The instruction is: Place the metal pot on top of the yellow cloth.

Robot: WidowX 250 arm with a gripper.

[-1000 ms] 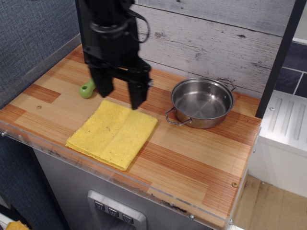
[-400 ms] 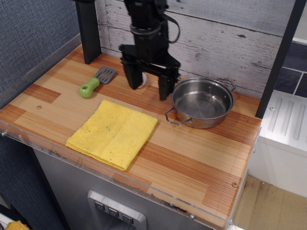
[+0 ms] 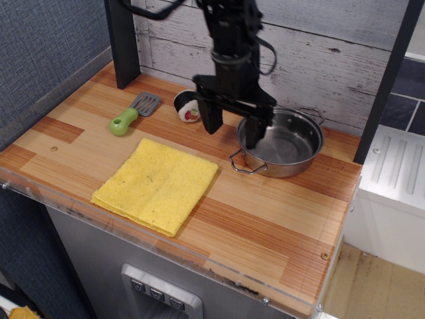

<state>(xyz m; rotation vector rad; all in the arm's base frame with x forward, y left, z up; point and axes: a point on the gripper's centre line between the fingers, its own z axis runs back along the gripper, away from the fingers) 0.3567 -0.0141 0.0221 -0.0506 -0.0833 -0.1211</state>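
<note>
The metal pot is shallow, round and shiny, with two wire loop handles, and stands on the wooden counter at the back right. The yellow cloth lies flat and folded at the front left, well apart from the pot. My black gripper hangs open over the pot's left rim. One finger is outside the pot on its left and the other is over the inside of the pot. It holds nothing.
A spatula with a green handle lies at the back left. A small black and white toy sushi roll lies to the left of the gripper. A dark post stands at the back left, and the counter's front edge has a clear plastic lip.
My gripper has moved to the right from above the cloth's far edge to the pot's left rim, staying open. The toy sushi roll has come into full view.
</note>
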